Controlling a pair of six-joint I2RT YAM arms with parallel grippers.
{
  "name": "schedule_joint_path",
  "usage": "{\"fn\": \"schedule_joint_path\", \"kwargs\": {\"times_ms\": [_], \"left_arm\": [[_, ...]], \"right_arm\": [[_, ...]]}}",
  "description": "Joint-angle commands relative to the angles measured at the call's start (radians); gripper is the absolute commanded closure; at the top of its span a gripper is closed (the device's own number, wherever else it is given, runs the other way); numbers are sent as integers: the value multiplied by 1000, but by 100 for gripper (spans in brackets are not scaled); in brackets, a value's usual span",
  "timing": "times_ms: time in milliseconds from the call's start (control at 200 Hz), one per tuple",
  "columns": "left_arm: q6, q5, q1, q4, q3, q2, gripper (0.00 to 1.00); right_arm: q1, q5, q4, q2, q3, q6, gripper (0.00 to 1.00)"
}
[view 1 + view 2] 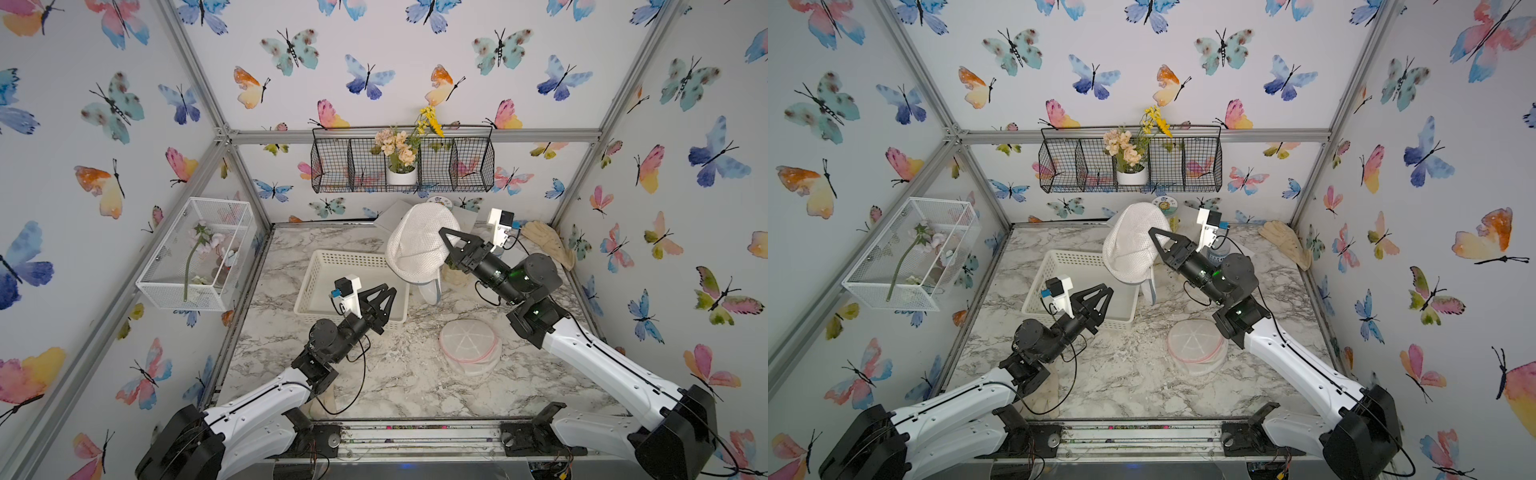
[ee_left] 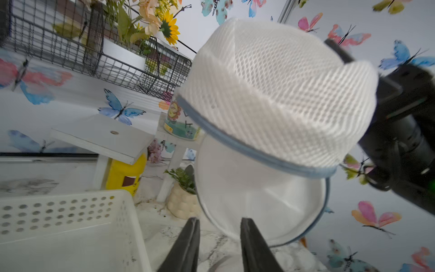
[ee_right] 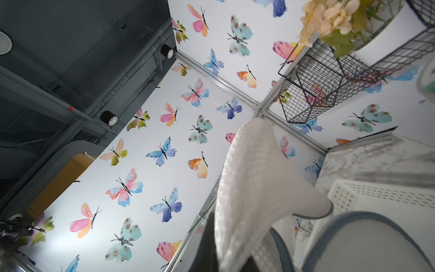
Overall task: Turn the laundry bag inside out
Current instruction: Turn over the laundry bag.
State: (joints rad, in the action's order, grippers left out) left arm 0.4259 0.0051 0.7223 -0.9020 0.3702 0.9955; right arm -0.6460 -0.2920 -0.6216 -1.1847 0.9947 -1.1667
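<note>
The laundry bag is white mesh with a blue-grey rim and hangs in the air over the basket's right end. My right gripper is shut on its right side, with the mesh draped over the fingers. The right wrist view shows the fabric covering one dark finger. In the left wrist view the bag bulges like a dome, and its round flap hangs below. My left gripper is open just in front of the flap, holding nothing.
A white perforated basket lies under the left gripper. A flat round mesh bag with a pink rim lies mid-right on the marble table. A glove is at the back right. A small potted plant and a white stand are behind.
</note>
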Motion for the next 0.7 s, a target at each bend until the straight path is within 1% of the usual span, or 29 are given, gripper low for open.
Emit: {"fn": "schedule_joint_path", "kwargs": {"times_ms": [0,45,115,185,235,285,335,380,430,466,576,696], "left_arm": [[-32,-107,5,76,41,-51,49],[-49,-164,5,136,41,-96,47],[-90,-242,5,232,38,-188,46],[-173,-250,4,320,54,-264,47],[-248,-214,3,385,93,-291,47],[-317,-152,-4,462,151,-290,46],[-357,-37,-37,549,224,-265,45],[-363,84,-78,622,286,-233,44],[-368,198,-115,684,344,-191,42],[-383,246,-125,720,374,-163,40],[-438,258,-126,804,439,-86,38],[-446,240,-129,841,473,-31,38]], "right_arm": [[3,8,56,45,32,97,98],[3,38,114,60,27,146,98],[3,56,160,73,13,217,98],[3,29,234,70,29,298,98],[3,-26,301,51,60,382,98],[3,-124,333,29,79,465,98],[3,-246,351,9,92,547,98],[3,-350,365,-7,97,611,98],[3,-417,410,-21,112,671,98],[3,-458,437,-30,121,700,98],[3,-534,454,-42,131,721,98],[3,-551,435,-44,131,702,98]]}}
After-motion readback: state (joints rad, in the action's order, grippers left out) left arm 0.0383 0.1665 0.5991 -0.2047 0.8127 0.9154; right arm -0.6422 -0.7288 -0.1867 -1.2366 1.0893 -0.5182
